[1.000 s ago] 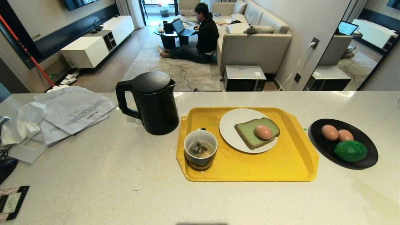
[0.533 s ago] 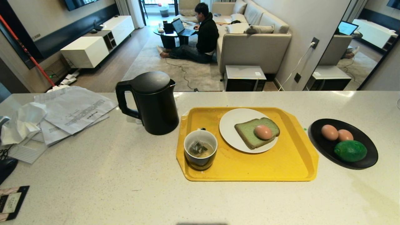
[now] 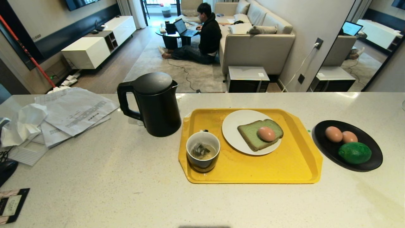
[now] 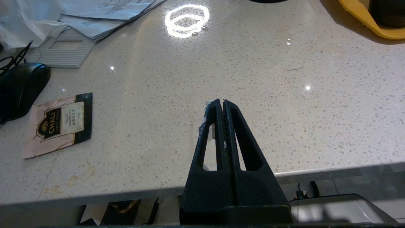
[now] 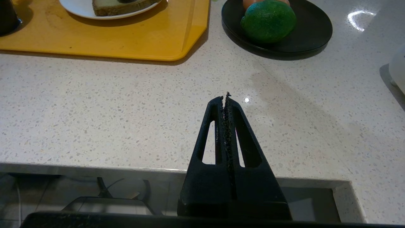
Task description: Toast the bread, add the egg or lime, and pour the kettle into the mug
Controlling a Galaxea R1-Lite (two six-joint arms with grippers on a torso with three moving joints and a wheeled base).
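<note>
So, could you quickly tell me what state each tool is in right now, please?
Left tool: closed, holding nothing, over the counter's near edge.
Right tool: closed, holding nothing, likewise.

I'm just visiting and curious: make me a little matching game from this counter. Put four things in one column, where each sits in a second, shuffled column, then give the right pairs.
Things:
1. egg
2. lime
3. mug
4. kettle

Places:
A. on the black dish, beside two other eggs
B. straight on the counter, left of the yellow tray
C. on the slice of bread
D. on the yellow tray, a tea bag inside

Pairs: 1-C, 2-A, 3-D, 4-B
</note>
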